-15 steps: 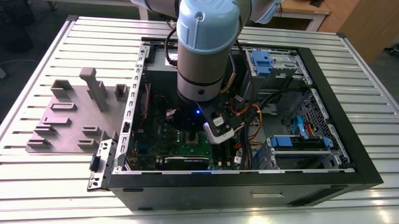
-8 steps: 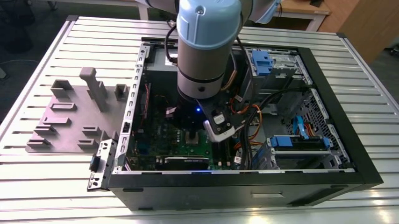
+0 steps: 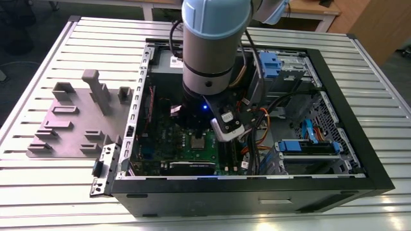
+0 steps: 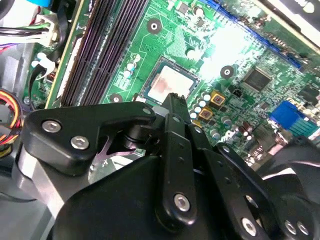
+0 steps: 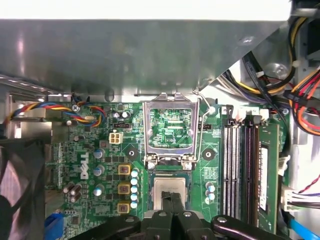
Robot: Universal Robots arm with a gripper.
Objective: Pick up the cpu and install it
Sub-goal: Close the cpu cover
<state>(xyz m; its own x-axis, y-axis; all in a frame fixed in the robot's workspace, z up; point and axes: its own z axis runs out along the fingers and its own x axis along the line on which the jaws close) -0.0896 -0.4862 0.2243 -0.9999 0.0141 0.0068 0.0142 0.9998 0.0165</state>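
Inside the open black computer case (image 3: 257, 197), on the green circuit board (image 5: 65, 150) lining its bottom, lies the cpu (image 5: 170, 186), a small flat square chip with a shiny silver-grey metal top and a thin darker rim. It rests flat in its socket near the board's middle. On one side are the long black memory slots (image 5: 240, 165), toward an edge of the board. On the other is a row of small pale-topped capacitors (image 5: 134, 189).

The hinged rectangular silver metal frame (image 5: 170, 127) stands open just beside the socket, with its thin wire lever (image 5: 201, 130) raised as well. The black gripper (image 5: 172, 197) hangs directly over the chip. Its two slim fingers are together with nothing between them, and whether the tips touch the metal top cannot be told.

The chip looks light, thin and stiff, with a slick lid that offers no purchase from above. Its underside contacts are probably fragile. The sound hold would be across two opposite edges of the rim, keeping it level.
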